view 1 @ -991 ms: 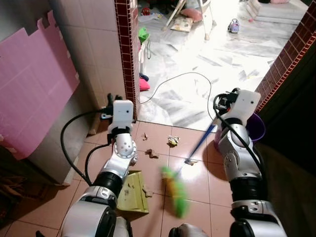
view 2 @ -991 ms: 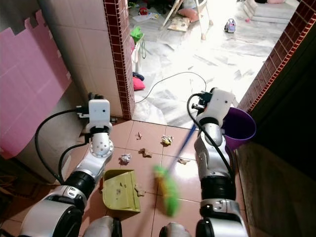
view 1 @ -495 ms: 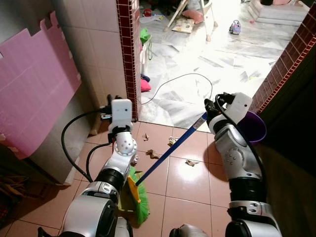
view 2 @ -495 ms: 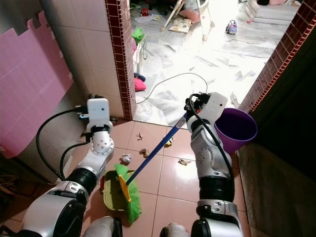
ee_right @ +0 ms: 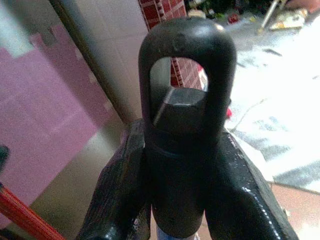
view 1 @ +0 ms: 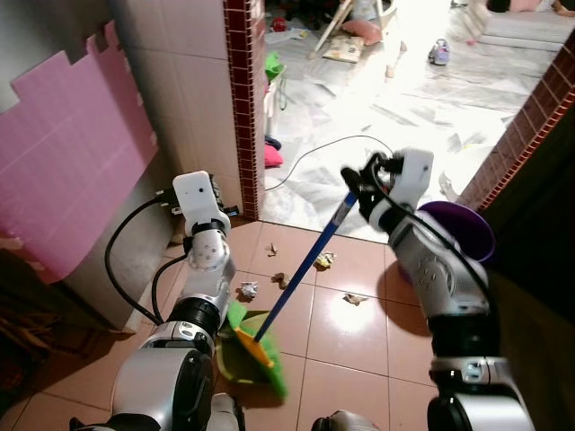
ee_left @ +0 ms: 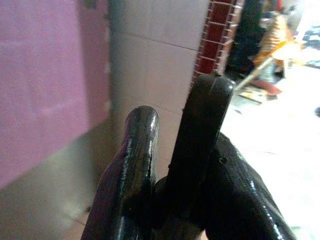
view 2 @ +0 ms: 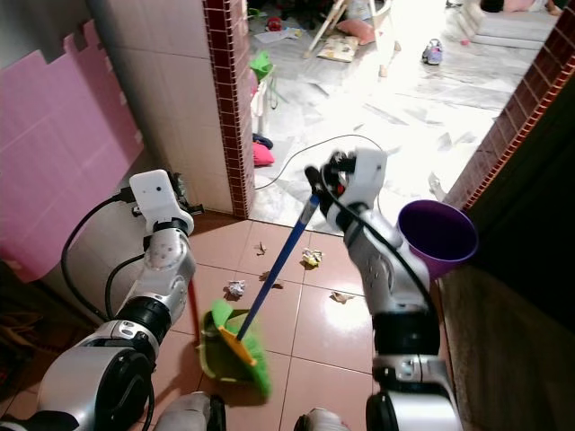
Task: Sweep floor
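With my right gripper (ee_right: pixel 177 165) pinching the broom (view 2: pixel 269 278) handle, I drag its bristles low toward the green dustpan (view 2: pixel 216 355), left gripper (ee_left: pixel 170 165) jaws closed around the dustpan's handle.

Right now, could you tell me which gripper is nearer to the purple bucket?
Right. The right gripper holds the broom top just left of the bucket; the left gripper is far across by the tiled wall.
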`<state>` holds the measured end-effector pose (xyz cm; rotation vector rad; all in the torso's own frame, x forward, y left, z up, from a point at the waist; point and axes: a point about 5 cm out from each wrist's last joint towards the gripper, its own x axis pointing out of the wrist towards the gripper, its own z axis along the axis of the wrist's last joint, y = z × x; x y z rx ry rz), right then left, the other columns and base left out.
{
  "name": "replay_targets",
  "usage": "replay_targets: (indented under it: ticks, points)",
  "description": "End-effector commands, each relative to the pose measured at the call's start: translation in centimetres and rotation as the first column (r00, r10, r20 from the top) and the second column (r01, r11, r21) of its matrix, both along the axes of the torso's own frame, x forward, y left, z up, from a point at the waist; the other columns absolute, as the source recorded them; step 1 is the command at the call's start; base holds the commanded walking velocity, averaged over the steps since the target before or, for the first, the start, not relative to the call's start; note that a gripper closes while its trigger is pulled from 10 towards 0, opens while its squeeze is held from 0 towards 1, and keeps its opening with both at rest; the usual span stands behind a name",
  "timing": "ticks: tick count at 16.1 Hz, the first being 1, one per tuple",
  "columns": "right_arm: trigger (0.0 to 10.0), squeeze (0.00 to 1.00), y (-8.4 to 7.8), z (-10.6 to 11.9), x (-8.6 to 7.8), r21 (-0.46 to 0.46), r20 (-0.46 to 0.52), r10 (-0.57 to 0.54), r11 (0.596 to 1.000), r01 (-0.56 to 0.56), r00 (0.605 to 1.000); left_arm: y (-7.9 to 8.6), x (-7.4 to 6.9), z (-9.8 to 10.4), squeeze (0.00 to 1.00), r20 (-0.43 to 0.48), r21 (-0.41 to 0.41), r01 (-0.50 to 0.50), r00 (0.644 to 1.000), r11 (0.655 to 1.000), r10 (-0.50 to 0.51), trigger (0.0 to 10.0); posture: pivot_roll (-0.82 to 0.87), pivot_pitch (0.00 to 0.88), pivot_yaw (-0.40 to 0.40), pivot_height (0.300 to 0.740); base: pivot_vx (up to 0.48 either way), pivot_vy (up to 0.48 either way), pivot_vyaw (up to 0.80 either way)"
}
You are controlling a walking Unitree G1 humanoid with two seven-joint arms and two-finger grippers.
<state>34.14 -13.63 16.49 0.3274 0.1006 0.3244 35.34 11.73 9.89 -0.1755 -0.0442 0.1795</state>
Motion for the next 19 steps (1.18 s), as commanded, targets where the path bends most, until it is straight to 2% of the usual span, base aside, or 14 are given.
replay_targets:
  ticks: [1,2,5,7,9,10,11,12,13,14,16,17,19]
  points:
    - [10.0,0.00,-0.1,2.2,0.5,0.085,0.080,0.004,0.996,-0.011,0.997,-0.8,0.3,0.7,0.00,0.031,-0.103,0.038,0.999,0.994,-0.035,10.0,-0.12,0.000,-0.003,0.740,0.000,0.000,0.00]
    - [10.0,0.00,-1.0,3.9,1.3,0.116,0.130,-0.041,0.993,0.026,0.991,-0.3,0.2,0.3,0.00,0.009,-0.060,0.014,1.000,0.998,-0.014,10.0,-0.11,0.000,-0.002,0.740,0.000,0.000,0.00]
    - [10.0,0.00,-3.1,7.9,2.6,0.179,0.235,-0.161,0.977,0.120,0.959,-0.1,0.3,0.2,0.00,0.006,-0.101,0.036,0.999,0.994,-0.036,10.0,-0.12,0.000,0.001,0.740,0.000,0.000,0.00]
    - [10.0,0.00,-4.9,10.1,2.9,0.088,0.351,-0.232,0.973,0.215,0.907,-0.1,0.4,0.4,0.00,0.015,-0.102,0.051,0.999,0.993,-0.049,10.0,-0.12,0.000,0.002,0.740,0.000,0.000,0.00]
    - [10.0,0.00,-5.6,10.5,2.7,-0.037,0.419,-0.248,0.957,0.289,0.874,0.0,0.4,0.3,0.00,0.018,-0.097,0.061,0.998,0.993,-0.060,10.0,-0.13,0.000,0.005,0.740,0.000,0.000,0.00]
    - [10.0,0.00,-5.9,10.0,2.6,-0.094,0.434,-0.252,0.942,0.322,0.865,0.0,0.4,0.3,0.00,0.015,-0.099,0.065,0.998,0.993,-0.064,10.0,-0.13,0.000,0.005,0.740,0.000,0.000,0.00]
    - [10.0,0.00,-5.9,8.0,2.2,-0.198,0.419,-0.247,0.914,0.354,0.874,0.1,0.4,0.3,0.00,0.007,-0.094,0.040,0.999,0.995,-0.040,10.0,-0.12,0.000,0.008,0.740,0.000,0.000,0.00]
    - [10.0,0.00,-5.7,7.2,1.9,-0.216,0.413,-0.237,0.912,0.348,0.879,0.1,0.4,0.5,0.00,0.011,-0.115,0.034,0.999,0.993,-0.033,10.0,-0.12,0.000,0.010,0.740,0.000,0.000,0.00]
    - [10.0,0.00,-5.5,5.6,1.2,-0.272,0.398,-0.227,0.896,0.350,0.889,0.1,0.6,1.0,0.00,0.020,-0.143,0.037,0.999,0.989,-0.035,10.0,-0.11,0.000,0.010,0.740,0.000,0.000,0.00]
    - [10.0,0.00,-5.4,5.0,0.9,-0.277,0.390,-0.229,0.894,0.351,0.892,0.0,0.7,1.2,0.00,0.016,-0.170,0.044,0.999,0.985,-0.042,10.0,-0.11,0.000,0.011,0.740,0.000,0.000,0.00]
    - [10.0,0.00,-5.0,3.5,-0.5,-0.330,0.404,-0.216,0.872,0.362,0.889,0.5,0.6,2.1,0.00,0.036,-0.181,0.061,0.998,0.982,-0.056,10.0,-0.09,0.000,0.015,0.740,0.000,0.000,0.00]
    - [10.0,0.00,-4.9,3.1,-0.9,-0.355,0.410,-0.219,0.856,0.376,0.885,0.5,0.5,2.5,0.00,0.073,-0.194,0.104,0.993,0.975,-0.091,10.0,-0.09,0.000,0.016,0.740,0.000,0.000,0.00]
    - [10.0,0.00,-5.3,1.0,-2.5,-0.431,0.391,-0.272,0.790,0.436,0.879,0.7,-0.1,3.9,0.00,0.124,-0.257,0.162,0.983,0.953,-0.134,10.0,-0.08,0.000,0.018,0.740,0.000,0.000,0.00]
